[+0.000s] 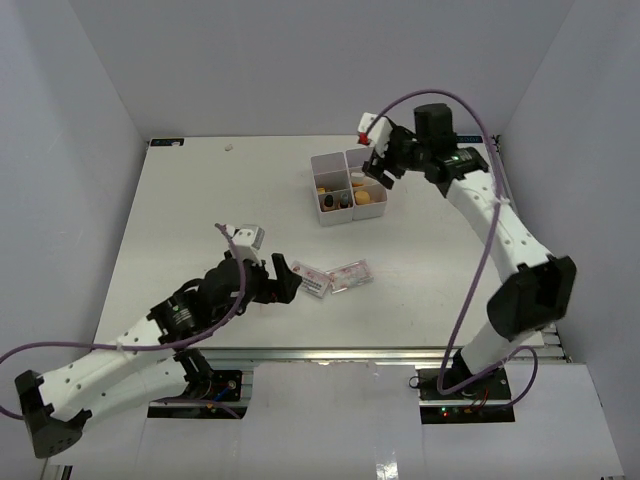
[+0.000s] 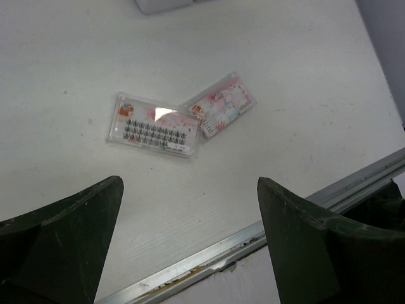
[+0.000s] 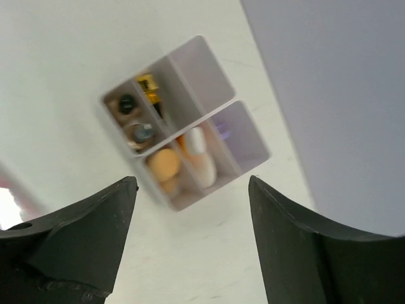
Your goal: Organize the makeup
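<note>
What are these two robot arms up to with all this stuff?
They're tidying things into two white three-compartment boxes. The right gripper hangs open above them; tan-orange egg-shaped sponges already sit inside. The left gripper hovers open over two flat clear packets with pink-red print on the white table.

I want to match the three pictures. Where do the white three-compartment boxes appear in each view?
Top external: the white boxes lie upper right of centre.
Left wrist: only a white corner shows at the top edge; I cannot tell whether it is one of the boxes.
Right wrist: the boxes are near the centre, turned diagonally.
Shared landmark: the orange sponge in one compartment, seen in the top and right wrist views.
</note>
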Tool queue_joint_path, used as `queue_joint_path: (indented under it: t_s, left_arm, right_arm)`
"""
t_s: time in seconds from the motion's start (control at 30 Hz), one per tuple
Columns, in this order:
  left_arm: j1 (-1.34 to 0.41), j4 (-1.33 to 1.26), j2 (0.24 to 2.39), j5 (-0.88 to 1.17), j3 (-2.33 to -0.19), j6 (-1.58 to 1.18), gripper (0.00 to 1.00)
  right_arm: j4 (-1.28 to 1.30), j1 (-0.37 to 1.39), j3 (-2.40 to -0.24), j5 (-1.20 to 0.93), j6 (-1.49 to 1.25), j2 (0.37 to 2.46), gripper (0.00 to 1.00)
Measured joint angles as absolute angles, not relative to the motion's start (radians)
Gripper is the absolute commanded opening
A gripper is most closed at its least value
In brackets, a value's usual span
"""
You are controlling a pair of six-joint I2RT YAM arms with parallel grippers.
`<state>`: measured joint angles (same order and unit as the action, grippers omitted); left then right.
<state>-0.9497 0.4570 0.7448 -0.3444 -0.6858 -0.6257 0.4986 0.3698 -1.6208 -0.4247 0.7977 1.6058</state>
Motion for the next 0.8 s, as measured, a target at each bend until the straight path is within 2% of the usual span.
queue_joint_path:
  t_s: [0.1, 0.17, 0.23, 0.37, 0.53, 0.8]
  left_arm:
    - [-0.945, 0.474, 0.889, -0.328, -0.708, -0.756, 0.98]
    - [-0.941, 0.52, 0.99, -0.325, -0.758, -0.868, 0.98]
    - [-0.932, 0.556, 1.116, -0.323, -0.842, -0.984, 0.98]
    - [-0.896, 0.658, 1.299, -0.304, -0.987, -1.194, 0.98]
    - [-0.826, 0.746, 1.455, -0.242, -1.108, -1.374, 0.95]
    - [-0.78, 0.835, 1.603, -0.149, -1.178, -1.504, 0.93]
  right_arm:
    - [0.445, 0.323, -1.401, -0.605, 0.627, 1.412, 0.89]
    - [0.399, 0.32, -1.241, -0.695, 0.542, 1.321, 0.98]
    - [0.387, 0.315, -1.082, -0.765, 0.482, 1.251, 0.91]
    - [0.338, 0.232, -0.882, -0.81, 0.37, 1.166, 0.9]
    - [0.238, 0.14, -0.799, -0.844, 0.26, 1.055, 0.9]
    - [0.15, 0.106, -0.78, -0.858, 0.202, 0.969, 0.9]
